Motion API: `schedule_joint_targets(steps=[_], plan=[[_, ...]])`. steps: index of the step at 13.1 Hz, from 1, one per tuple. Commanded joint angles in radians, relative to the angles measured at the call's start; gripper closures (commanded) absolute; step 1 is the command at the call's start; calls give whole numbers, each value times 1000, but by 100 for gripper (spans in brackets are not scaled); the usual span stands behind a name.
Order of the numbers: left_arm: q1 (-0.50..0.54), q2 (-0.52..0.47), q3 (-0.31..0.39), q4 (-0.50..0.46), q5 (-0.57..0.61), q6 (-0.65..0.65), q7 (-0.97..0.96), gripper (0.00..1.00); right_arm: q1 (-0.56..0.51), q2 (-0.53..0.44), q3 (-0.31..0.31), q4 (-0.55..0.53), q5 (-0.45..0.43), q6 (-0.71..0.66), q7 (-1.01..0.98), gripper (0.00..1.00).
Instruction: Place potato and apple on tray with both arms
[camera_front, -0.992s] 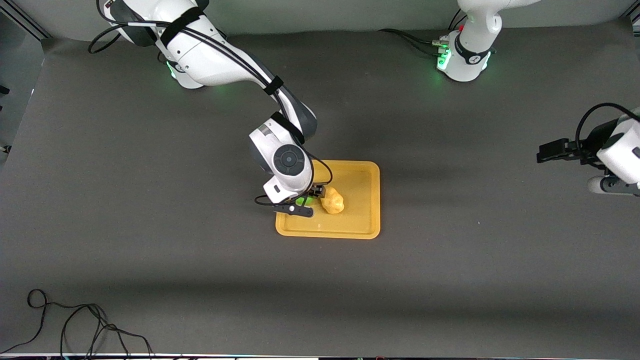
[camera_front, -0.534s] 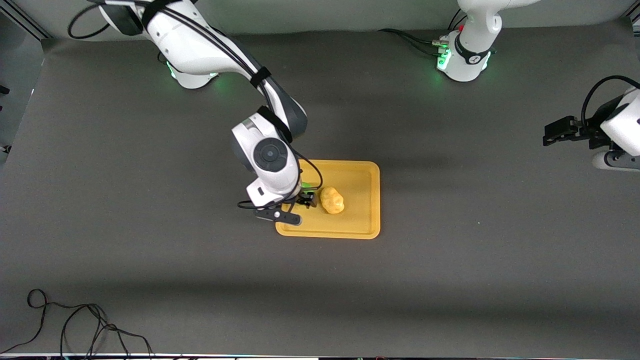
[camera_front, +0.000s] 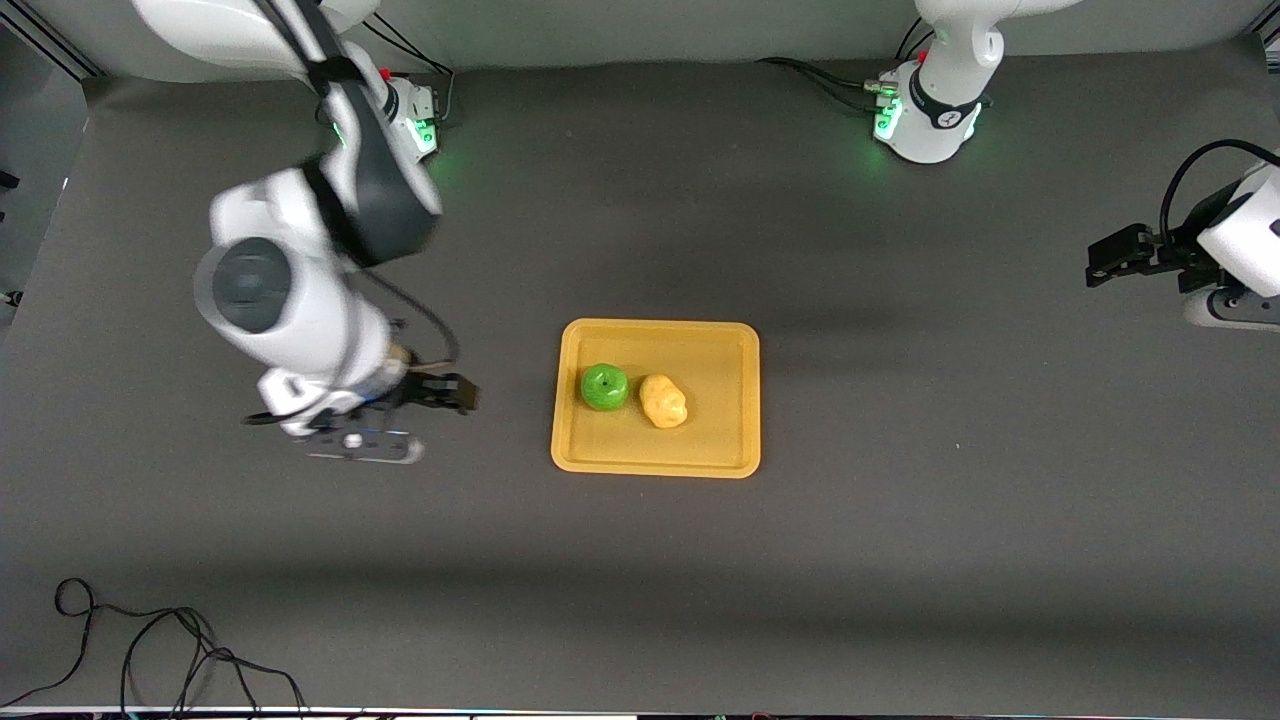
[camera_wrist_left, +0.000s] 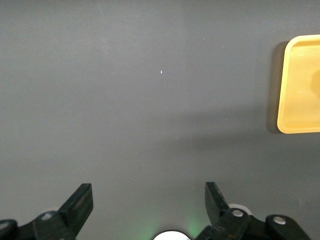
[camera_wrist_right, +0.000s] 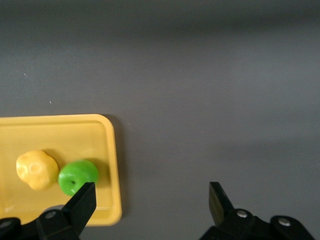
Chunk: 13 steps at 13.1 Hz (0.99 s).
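The apple (camera_front: 605, 386) and the potato (camera_front: 664, 401) are lying side by side on the tray (camera_front: 735, 395), the apple toward the right arm's end. The right gripper (camera_front: 455, 392) is being held over bare bench beside the tray, jaws spread and empty; the left gripper (camera_front: 1100, 265) is waiting well apart, also open with nothing held.

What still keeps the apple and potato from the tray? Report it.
Nothing visible does: the apple and the potato already lie side by side on the tray. The right gripper and left gripper are open over bare table.

right arm (camera_front: 300, 290): motion-blurred, upper links cut by the top edge
left arm (camera_front: 1235, 255): mostly out of frame
tray (camera_wrist_left: 300, 90): cropped in left wrist view
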Motion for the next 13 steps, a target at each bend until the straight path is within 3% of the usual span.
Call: schedule_joint_targets(steps=[1,2,5,7,9,11,13], plan=[[-158,-31,149,-24,10,5,16,0,-88,-138,6,-117,48,-16,-133,0],[-163,-31,149,-25,10,2,18,0,-99,-190,4,-154,48,-22,-144,0],[-171,-29,146,-27,10,1,18,0,-97,-311,-77,-231,47,-92,-165,0],[-171,-28,145,-30,10,1,18,0,-96,-344,-155,-239,47,-125,-274,0],[-172,-26,145,-30,10,2,18,0,-99,-348,-195,-237,44,-137,-290,0],[-169,-25,145,-28,9,4,18,0,-172,-351,-155,-232,33,-166,-305,0],[-168,-25,145,-28,9,4,18,0,-290,-356,-23,-229,-17,-168,-310,0]])
